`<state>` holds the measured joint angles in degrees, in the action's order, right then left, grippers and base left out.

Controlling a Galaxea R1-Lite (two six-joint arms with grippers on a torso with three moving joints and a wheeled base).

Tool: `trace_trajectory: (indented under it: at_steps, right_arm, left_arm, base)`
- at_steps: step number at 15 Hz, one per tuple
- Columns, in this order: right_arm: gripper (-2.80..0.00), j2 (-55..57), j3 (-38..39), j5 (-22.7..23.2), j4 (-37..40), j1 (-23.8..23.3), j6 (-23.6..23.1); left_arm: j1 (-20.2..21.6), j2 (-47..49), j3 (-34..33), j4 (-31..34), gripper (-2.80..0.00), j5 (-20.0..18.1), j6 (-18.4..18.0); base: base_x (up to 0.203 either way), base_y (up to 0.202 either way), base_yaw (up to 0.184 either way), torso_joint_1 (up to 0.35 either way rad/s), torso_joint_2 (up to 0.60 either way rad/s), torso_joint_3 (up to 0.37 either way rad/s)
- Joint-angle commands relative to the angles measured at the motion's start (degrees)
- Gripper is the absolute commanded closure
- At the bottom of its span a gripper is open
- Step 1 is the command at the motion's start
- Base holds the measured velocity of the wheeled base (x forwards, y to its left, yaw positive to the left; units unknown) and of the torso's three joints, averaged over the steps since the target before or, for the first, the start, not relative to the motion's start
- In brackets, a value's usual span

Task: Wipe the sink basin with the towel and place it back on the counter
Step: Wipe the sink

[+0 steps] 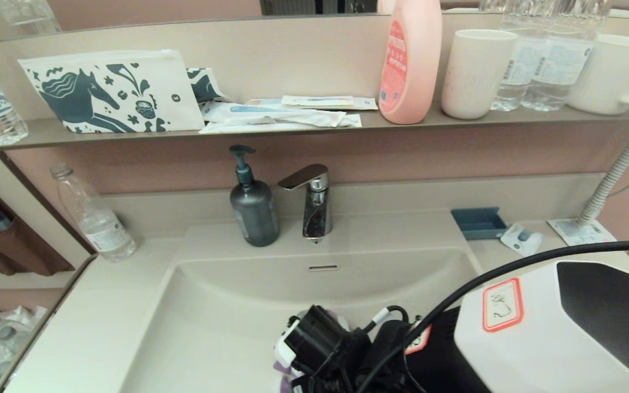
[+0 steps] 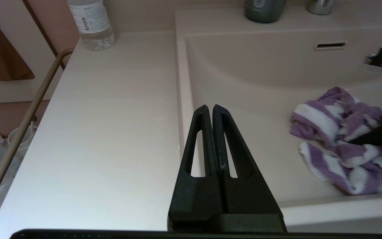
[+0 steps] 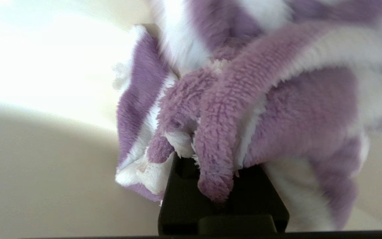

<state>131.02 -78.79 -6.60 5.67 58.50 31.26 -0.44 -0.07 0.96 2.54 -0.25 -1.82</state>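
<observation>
Two arms belong to us, and only the right one is working. From the head view, our right gripper [image 1: 292, 365] sits at the lower centre of the frame, down inside the sink [image 1: 227, 305], with its wrist and cables covering most of what it holds. Just a sliver of the purple towel [image 1: 280, 371] peeks out at the bottom edge. The tap [image 1: 314, 202] and soap bottle [image 1: 253, 204] stand at the middle of the frame behind the bowl, and the counter [image 1: 90, 322] runs down the lower left.

From the left wrist view, our left gripper [image 2: 210, 109] hovers at the centre of the frame over the sink's edge, its two fingers pressed together on nothing. The towel lies bunched at the right of the frame on the sink floor, with the right gripper's dark fingers dug into it. A water bottle [image 2: 91, 23] stands at the upper left.

From the right wrist view, the towel fills the centre and right, its fleecy folds spilling over the clenched fingers [image 3: 181, 179] that pinch it.

We judge the cloth light, soft and floppy, so it will drag and fold while wiping. A deep pinch through several bunched layers should hold best.
</observation>
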Motion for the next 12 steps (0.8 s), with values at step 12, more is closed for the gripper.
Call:
trace_trajectory:
  at_steps: [12]
  right_arm:
    - [0.0, 23.87, -35.21, 2.36, -4.4, 1.67, -4.04]
  left_arm:
    - [0.0, 0.07, 0.0, 0.01, 0.0, -0.02, 0.01]
  base:
    - [0.0, 0.0, 0.0, 0.0, 0.0, 0.0]
